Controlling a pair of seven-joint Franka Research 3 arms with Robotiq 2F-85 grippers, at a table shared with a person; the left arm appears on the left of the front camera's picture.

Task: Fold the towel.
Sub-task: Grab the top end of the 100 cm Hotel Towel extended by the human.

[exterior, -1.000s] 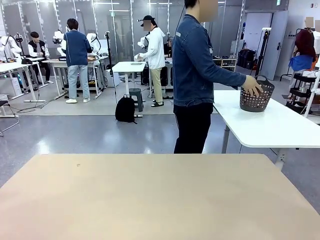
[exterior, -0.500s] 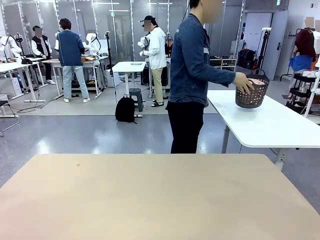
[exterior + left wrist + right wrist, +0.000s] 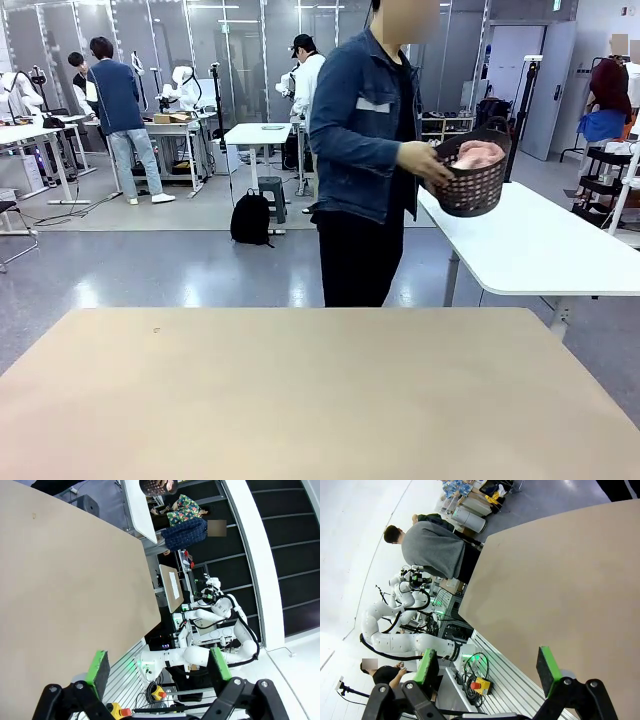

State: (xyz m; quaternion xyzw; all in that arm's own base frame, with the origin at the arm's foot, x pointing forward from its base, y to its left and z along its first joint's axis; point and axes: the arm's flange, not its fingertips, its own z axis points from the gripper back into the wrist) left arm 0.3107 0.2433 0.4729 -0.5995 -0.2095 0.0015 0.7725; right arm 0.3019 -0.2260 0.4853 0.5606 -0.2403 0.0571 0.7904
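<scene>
Across the table a person in a denim jacket holds a dark basket in both hands, lifted off the white side table. The pale pink towel lies bunched inside it, its top showing above the rim. The basket's bottom edge also peeks in at the top of the left wrist view. My left gripper stands open with nothing between its green pads, off the near edge of the tan table. Over the table's side my right gripper is open too, and holds nothing.
A white side table stands at the far right behind the tan table. Other people work at benches far back. A person in a grey top stands beyond the table's edge in the right wrist view.
The person has picked the basket up off the white side table and turned from facing right to facing my table. Both arms stayed still.
</scene>
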